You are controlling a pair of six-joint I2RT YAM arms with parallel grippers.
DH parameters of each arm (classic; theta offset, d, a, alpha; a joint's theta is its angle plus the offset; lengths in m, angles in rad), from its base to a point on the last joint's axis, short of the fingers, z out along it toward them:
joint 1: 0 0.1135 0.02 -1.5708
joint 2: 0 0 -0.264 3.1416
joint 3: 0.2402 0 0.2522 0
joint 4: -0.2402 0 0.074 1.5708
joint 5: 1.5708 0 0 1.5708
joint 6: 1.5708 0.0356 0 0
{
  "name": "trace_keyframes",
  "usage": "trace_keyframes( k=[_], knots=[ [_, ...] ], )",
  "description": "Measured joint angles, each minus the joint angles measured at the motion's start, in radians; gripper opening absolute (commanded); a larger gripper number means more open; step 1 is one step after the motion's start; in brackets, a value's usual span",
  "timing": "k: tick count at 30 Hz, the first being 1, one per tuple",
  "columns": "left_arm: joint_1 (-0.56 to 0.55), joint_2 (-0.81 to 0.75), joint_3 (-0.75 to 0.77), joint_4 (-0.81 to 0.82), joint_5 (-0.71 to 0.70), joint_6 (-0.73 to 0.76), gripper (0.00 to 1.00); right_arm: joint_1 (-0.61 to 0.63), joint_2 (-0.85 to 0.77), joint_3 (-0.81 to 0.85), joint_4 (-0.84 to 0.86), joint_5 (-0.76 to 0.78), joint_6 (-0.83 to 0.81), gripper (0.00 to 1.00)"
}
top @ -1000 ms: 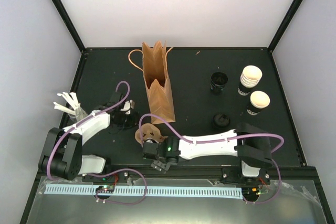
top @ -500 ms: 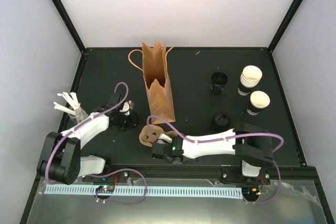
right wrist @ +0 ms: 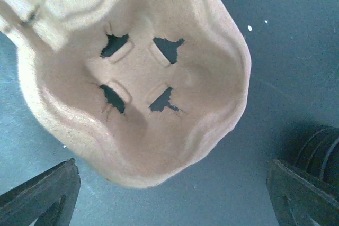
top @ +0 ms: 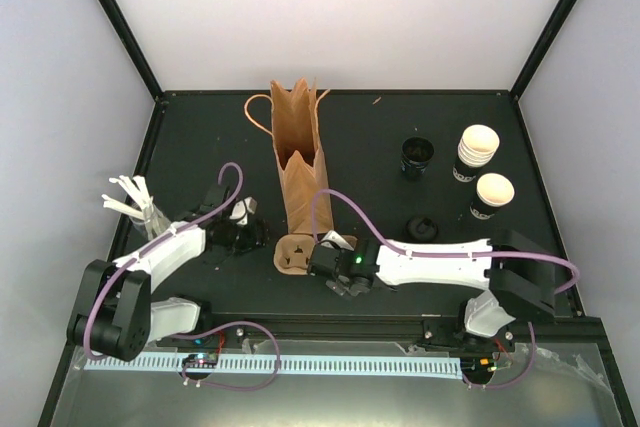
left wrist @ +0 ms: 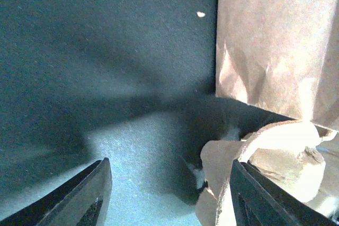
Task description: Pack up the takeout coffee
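Observation:
The takeout coffee (top: 493,195), a single black cup with a cream inside, stands at the right of the table, far from both grippers. A brown pulp cup carrier (top: 292,255) lies at the foot of the upright paper bag (top: 300,162). My right gripper (top: 320,257) is just right of the carrier and open. In the right wrist view the carrier (right wrist: 140,78) lies beyond the jaws and nothing sits between them (right wrist: 172,197). My left gripper (top: 256,235) is just left of the carrier, open and empty (left wrist: 169,194), with the carrier (left wrist: 265,157) by its right finger.
A nested stack of cups (top: 477,153) and a black cup with a dark inside (top: 416,157) stand at the back right. A black lid (top: 420,229) lies near the right arm. White cutlery (top: 130,197) sticks up at the left edge.
My right gripper has let go of the cup carrier, opened wider and swung to its right side. The carrier now rests by the bag's foot. The left gripper edged toward it.

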Motion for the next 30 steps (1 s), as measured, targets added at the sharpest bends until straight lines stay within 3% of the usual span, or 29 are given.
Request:
trace_keyframes(
  k=[11, 17, 30],
  knots=[
    [0.0, -0.044, -0.017, 0.021, 0.076, -0.005, 0.65, 0.001, -0.222, -0.003, 0.023, -0.149, -0.083, 1.0],
    [-0.002, -0.068, -0.03, 0.032, 0.111, -0.008, 0.65, -0.006, -0.242, 0.033, 0.016, -0.174, -0.074, 1.0],
    [-0.026, -0.168, -0.073, 0.043, 0.177, -0.021, 0.63, -0.154, -0.349, 0.063, 0.003, -0.252, -0.01, 1.0]
  ],
)
